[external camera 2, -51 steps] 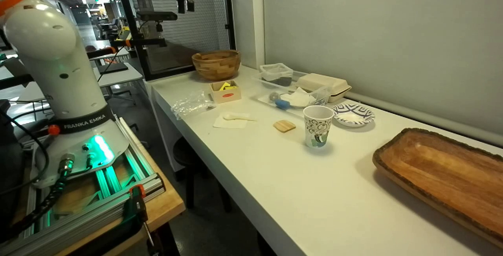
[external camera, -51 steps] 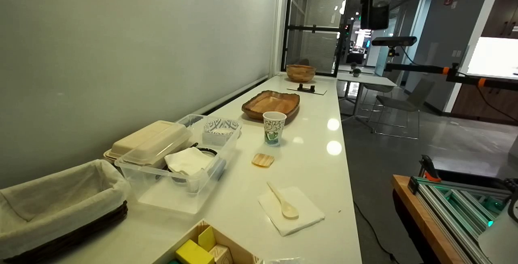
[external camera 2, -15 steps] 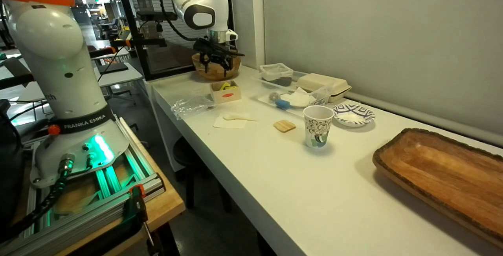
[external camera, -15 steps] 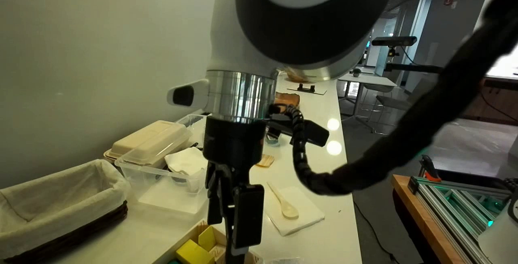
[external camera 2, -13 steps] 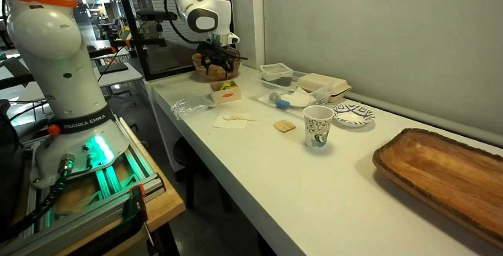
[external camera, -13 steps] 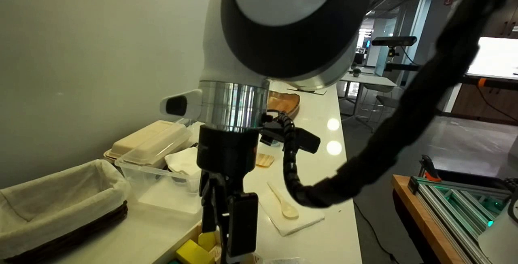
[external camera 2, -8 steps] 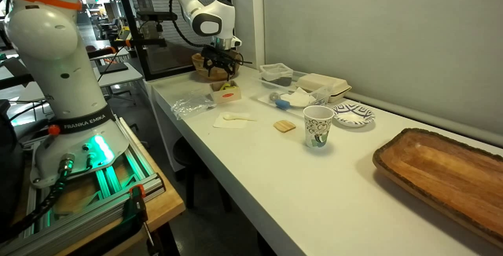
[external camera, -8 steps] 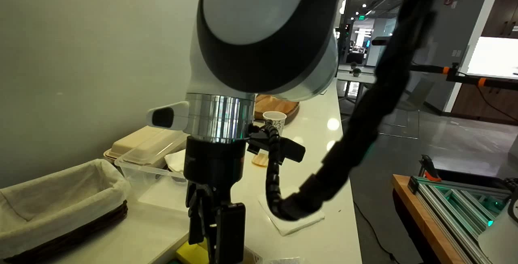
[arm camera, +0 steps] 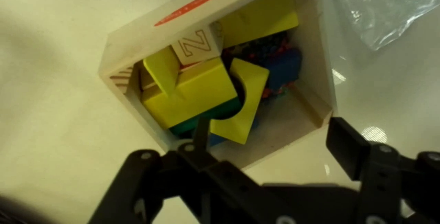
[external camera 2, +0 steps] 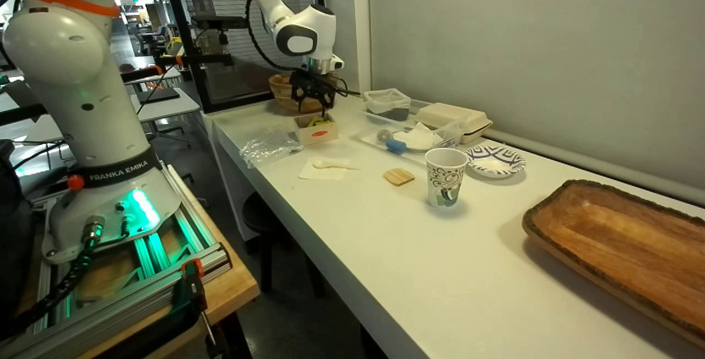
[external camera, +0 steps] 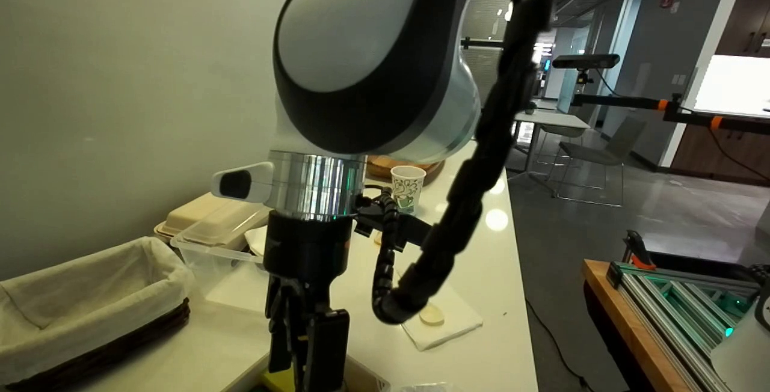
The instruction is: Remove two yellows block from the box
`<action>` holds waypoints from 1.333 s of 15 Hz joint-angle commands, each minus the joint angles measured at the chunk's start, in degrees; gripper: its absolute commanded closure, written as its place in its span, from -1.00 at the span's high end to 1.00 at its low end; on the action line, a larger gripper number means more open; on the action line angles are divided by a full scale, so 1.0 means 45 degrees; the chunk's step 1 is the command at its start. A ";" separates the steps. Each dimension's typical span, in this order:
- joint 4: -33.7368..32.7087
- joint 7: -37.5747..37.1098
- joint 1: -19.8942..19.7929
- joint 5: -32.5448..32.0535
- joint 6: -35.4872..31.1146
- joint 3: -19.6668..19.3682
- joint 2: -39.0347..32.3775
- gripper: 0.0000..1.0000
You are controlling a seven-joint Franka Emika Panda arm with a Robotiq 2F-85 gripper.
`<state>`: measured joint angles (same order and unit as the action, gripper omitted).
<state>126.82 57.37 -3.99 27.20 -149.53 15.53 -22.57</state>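
The black two-fingered end effector (arm camera: 271,138) is positioned above a small, low, open-topped tan box (arm camera: 134,42); its fingers are spread, with a wide gap between them.

A red oval label (arm camera: 194,4) on the box's outer side carries pale print too small to read. A black band (external camera 2: 122,168) on the white robot base (external camera 2: 142,205), well apart from the end effector, reads FRANKA EMIKA.

Inside the box, below the end effector: a notched yellow block (arm camera: 254,83), beside one fingertip in the wrist view, contact undetermined; a rectangular yellow block (arm camera: 194,97); a slimmer yellow block (arm camera: 164,69); a long yellow block (arm camera: 259,16) along the labelled side; a pale wooden cube (arm camera: 194,45) marked N or Z, orientation undetermined; a green block (arm camera: 192,119); a blue block (arm camera: 283,69).

From the end effector toward the grey wall (external camera 2: 523,61), a clear plastic tub (external camera: 207,272) holds a white napkin (external camera 2: 418,136); a cloth-lined dark basket (external camera: 108,323) also stands on that side.
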 commanded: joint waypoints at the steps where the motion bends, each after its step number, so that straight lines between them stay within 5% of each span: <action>1: -0.0270 0.0705 -0.0433 0.0570 -0.0679 0.0609 -0.0481 0.47; 4: -0.0369 0.0847 -0.0651 0.0753 -0.1045 0.0966 -0.0671 0.35; 11: -0.0288 0.0435 -0.0721 0.0299 -0.1344 0.0991 -0.0822 0.59; 16: -0.0353 0.0686 -0.0972 0.0426 -0.1411 0.1105 -0.1025 0.37; 20: -0.0428 0.1178 -0.1351 0.0685 -0.1703 0.1447 -0.1295 0.54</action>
<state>125.65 60.04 -8.40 28.76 -154.82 20.21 -26.41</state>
